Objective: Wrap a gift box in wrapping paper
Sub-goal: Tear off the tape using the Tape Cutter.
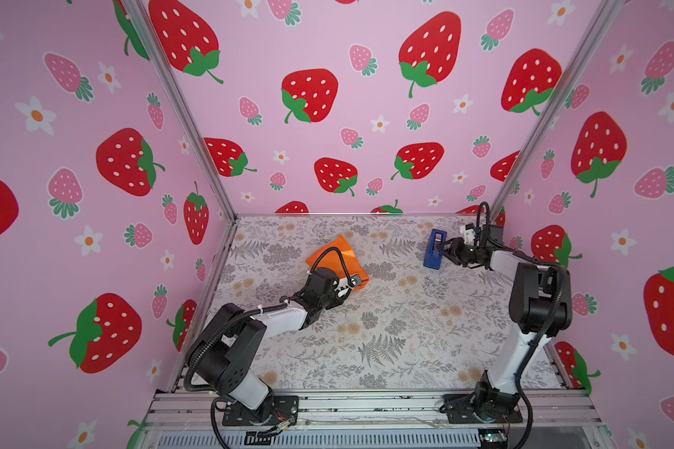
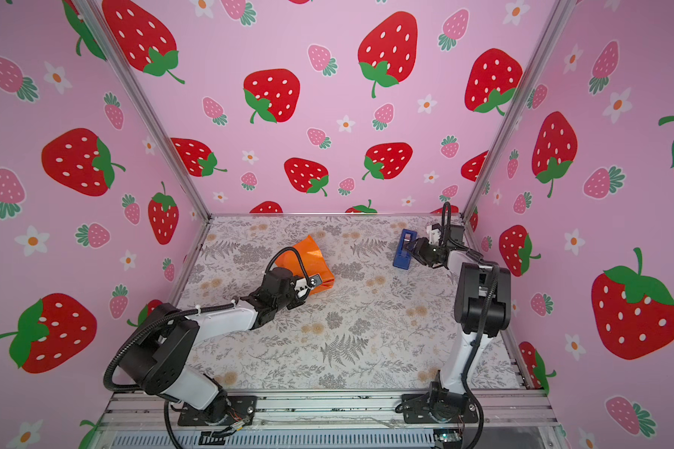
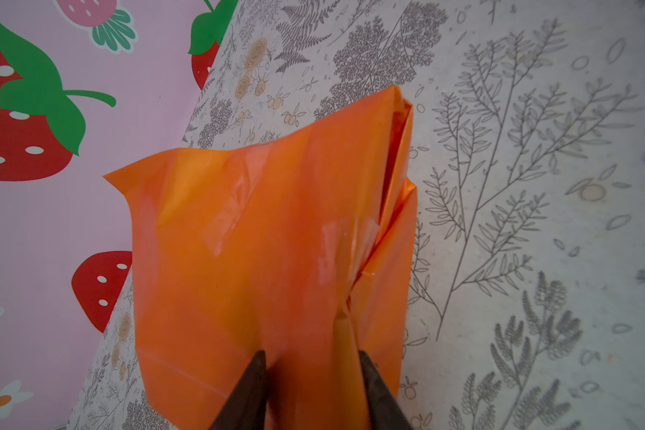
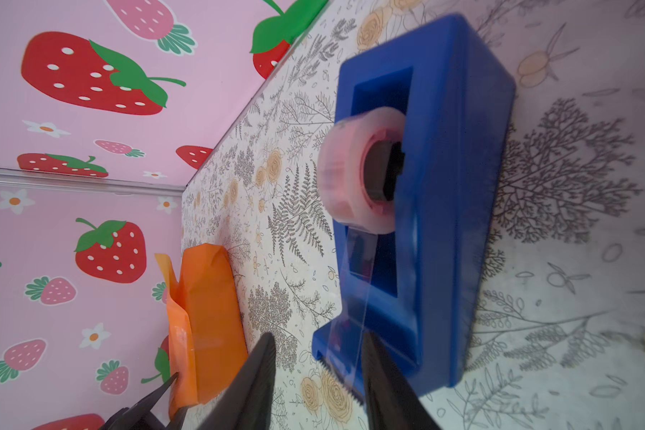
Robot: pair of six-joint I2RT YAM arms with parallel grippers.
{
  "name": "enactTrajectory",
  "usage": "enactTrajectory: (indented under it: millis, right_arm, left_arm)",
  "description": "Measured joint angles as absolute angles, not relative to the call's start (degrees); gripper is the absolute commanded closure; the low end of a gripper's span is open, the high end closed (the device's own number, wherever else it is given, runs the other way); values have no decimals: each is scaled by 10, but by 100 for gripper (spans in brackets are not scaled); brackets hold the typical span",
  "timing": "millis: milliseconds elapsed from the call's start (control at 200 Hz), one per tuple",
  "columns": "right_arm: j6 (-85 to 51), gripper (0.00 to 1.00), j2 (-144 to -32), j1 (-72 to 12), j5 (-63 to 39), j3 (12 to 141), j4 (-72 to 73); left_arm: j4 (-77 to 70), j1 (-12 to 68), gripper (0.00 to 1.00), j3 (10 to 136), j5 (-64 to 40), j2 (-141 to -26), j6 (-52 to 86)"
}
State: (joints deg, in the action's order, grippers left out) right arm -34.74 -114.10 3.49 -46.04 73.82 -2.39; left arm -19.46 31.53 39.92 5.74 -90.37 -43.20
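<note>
Left pincer [image 3: 313,383]: dark fingers [image 3: 252,387] set narrow, clamped on a fold of the wrapping paper [image 3: 269,242] at the bundle's near end. The wrist is low. The forearm runs almost flat over the table [image 1: 386,330] from a base at the near left corner.

The paper lies orange face out, creased and folded into a blocky bundle left of centre, toward the far edge. A loose flap sticks out at its far end. The gift box is hidden under the paper.

Right pincer [image 4: 317,376]: jaws stand apart, with the loose clear tape strip [image 4: 354,335] between them at the toothed end of the blue tape dispenser [image 4: 444,186]. The dispenser sits near the far right corner, well apart from the bundle.

The right arm rises upright from the near right corner, elbow high, wrist turned toward the left edge.
</note>
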Motion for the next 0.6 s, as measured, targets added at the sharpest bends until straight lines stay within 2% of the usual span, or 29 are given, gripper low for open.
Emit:
enactTrajectory:
  millis: [115,305,600]
  right_arm:
    - [-347,60,-1163,36,-464,748,-29]
    - [-349,72,-1178,40,-502,763,-25]
    - [-366,85,-1205,43,-552,775,3]
  left_arm:
    - [-194,315,62,399,57,-903,-432]
    - [-194,315,62,399,57,-903,-433]
    - [-194,315,62,399,57,-903,-433]
